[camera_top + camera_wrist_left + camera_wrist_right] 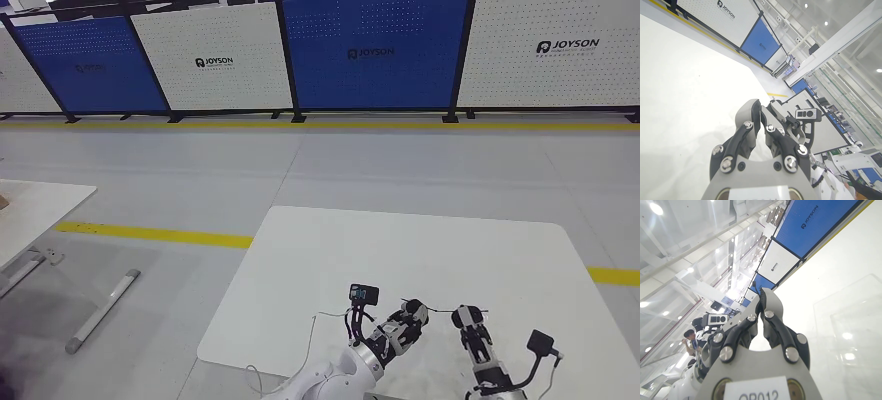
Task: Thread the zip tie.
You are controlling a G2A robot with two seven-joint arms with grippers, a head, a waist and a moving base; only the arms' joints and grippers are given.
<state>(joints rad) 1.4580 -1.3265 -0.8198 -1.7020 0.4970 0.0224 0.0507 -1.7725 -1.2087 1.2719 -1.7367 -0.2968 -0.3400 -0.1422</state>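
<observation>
The zip tie [447, 308] is a thin black strip held level well above the white table [400, 250], near its front edge. It spans the gap between my two grippers. My left gripper [415, 307] is shut at one end of it, fingertips pressed together [760, 106]. My right gripper [466, 317] is shut on the tie farther along. In the right wrist view a short black end of the zip tie [754, 284] sticks out past the closed right gripper [762, 294]. The right gripper's fingers [775, 108] sit close beside the left one's tips.
A clear plastic tray [848, 321] lies on the table by the right gripper. A thin white cable [325, 322] trails over the table's front left edge. A second table [35, 215] stands at the far left, across open floor.
</observation>
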